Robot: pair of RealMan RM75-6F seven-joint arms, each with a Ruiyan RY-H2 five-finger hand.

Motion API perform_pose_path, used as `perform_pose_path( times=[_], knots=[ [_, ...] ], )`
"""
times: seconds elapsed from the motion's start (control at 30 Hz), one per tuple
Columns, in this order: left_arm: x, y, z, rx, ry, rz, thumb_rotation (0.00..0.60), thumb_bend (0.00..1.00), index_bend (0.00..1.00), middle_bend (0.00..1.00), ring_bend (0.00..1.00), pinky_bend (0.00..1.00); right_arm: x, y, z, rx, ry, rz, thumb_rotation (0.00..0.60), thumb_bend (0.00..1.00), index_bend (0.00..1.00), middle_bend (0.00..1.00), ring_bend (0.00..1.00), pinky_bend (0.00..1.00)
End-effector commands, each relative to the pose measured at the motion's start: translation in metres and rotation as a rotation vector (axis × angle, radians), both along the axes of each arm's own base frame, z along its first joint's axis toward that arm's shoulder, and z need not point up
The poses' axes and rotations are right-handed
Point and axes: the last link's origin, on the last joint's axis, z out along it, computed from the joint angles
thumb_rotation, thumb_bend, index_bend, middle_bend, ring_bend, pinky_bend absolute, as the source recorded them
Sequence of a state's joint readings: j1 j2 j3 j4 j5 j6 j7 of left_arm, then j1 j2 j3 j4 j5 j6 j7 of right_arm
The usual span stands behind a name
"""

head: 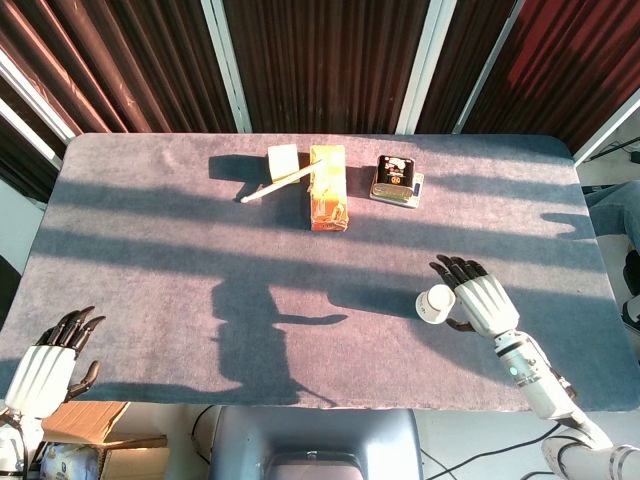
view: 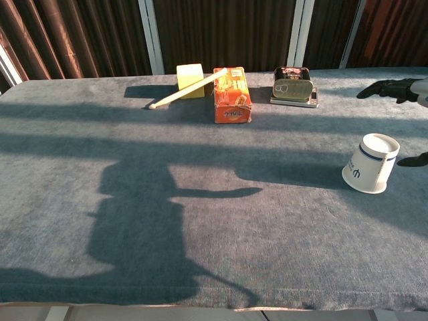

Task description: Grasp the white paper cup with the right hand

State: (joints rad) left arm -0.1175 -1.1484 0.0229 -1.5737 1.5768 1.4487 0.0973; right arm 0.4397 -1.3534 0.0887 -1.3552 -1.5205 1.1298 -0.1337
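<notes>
Head view shows the right hand (head: 480, 303) hovering low over the grey table (head: 150, 260), fingers spread and empty, its dark fingertips (head: 452, 268) fanned toward the far edge and the thumb curled below, just beside the white paper cup (head: 435, 304). Whether any finger actually touches the cup cannot be told from above; the palm sits immediately to the cup's right. From the chest view only the tips of this hand show at the right border: dark fingertips (view: 384, 87) in the air behind the cup and a dark thumb tip (view: 416, 160) near the table just right of it, both apart from the cup (view: 371, 163). The cup stands upside down, with its narrow base on top, and bears a blue band and a small blue mark on its side; it sits in the right near part of the table. Farther back, near the middle of the far edge, stand an orange carton (head: 328, 187), a yellow block (head: 284, 160) just left of it, and a pale stick (head: 278, 183) leaning from the carton's top past the block down to the cloth. A small tin (head: 396, 180) lies to the carton's right. The left hand (head: 48, 363) hangs off the table's near left corner, fingers loosely spread, holding nothing.
</notes>
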Motion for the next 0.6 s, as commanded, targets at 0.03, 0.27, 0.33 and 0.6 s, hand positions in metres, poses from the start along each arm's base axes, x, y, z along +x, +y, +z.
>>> perform_pose_path(
  times=[0.03,0.27,0.33,0.6],
  knots=[
    [0.0,0.0,0.001,0.002,-0.002,0.002,0.6,0.4,0.19,0.07,0.1,0.28,0.006,-0.007,-0.009,0.029,0.021,-0.012,0.6,0.29,0.27,0.2,0.2,0.35],
    [-0.001,0.001,0.0,-0.003,0.003,0.007,0.6,0.4,0.19,0.07,0.1,0.28,0.009,-0.016,-0.021,0.052,0.039,-0.024,0.6,0.29,0.33,0.25,0.28,0.42],
    [-0.001,0.001,-0.001,-0.004,0.005,0.009,0.6,0.41,0.19,0.07,0.1,0.28,0.009,-0.018,-0.025,0.06,0.047,-0.027,0.6,0.29,0.35,0.26,0.3,0.45],
    [-0.001,0.001,0.0,0.0,0.001,0.015,0.6,0.41,0.19,0.07,0.1,0.28,0.008,-0.023,-0.037,0.072,0.071,-0.026,0.6,0.3,0.45,0.31,0.39,0.54]
  ],
)
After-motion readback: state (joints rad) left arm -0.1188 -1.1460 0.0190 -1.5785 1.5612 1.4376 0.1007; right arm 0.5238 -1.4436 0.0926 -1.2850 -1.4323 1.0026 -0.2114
